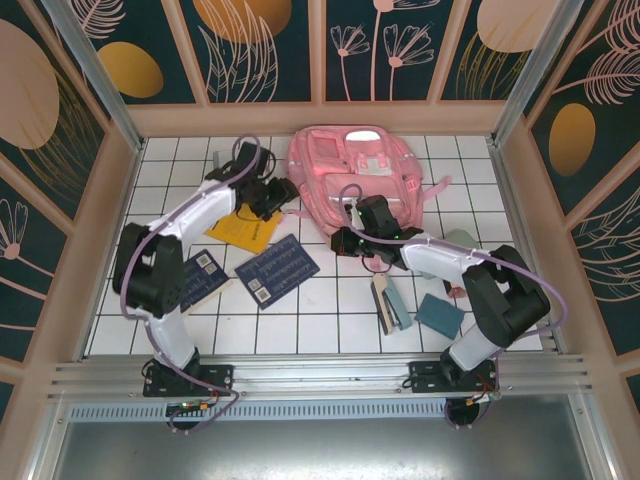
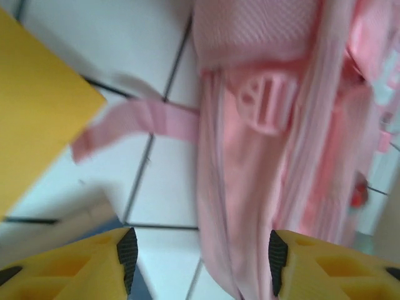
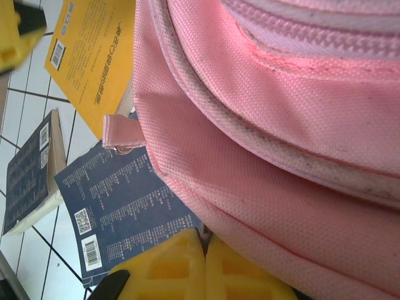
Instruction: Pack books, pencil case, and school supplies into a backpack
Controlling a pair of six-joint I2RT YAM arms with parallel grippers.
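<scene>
Top view first. The pink backpack [image 1: 355, 170] lies at the far middle of the white tiled table [image 1: 320, 320], straps splayed out to the right. The left gripper [image 1: 280, 193] is right up against its left side, and the right gripper [image 1: 345, 238] sits at its near edge.

The yellow book [image 1: 243, 228] is just left of the bag, half under the left arm. The navy book [image 1: 277, 270] is nearer, and the smaller dark book [image 1: 200, 278] is further left. Over on the near right are the tan-and-teal stapler thing [image 1: 390, 303] and the teal pad [image 1: 440, 315]. The mint pencil case [image 1: 462, 240] is peeking out behind the right arm.

Left wrist cam is pretty blurry. The left gripper [image 2: 201, 256] is released, with its black pads [image 2: 127, 250] well apart. The backpack [image 2: 250, 187] side fabric runs down through the gap, and I don't see either pad touching it. There's a pink buckle [image 2: 265, 103] higher up and a loose strap [image 2: 137, 122] trailing left over the tiles. A corner of the yellow book [image 2: 37, 106] is at the left.

Right wrist cam: the right gripper [image 3: 205, 240] is clenched, yellow fingers pressed together right at the backpack [image 3: 281, 125] bottom seam. Can't tell if any fabric is actually pinched in there. A little pink loop tab [image 3: 119, 134] sticks out of the bag. The yellow book [image 3: 94, 56], navy book [image 3: 119, 206] and smaller dark book [image 3: 28, 169] are all lying on the table beyond it.
</scene>
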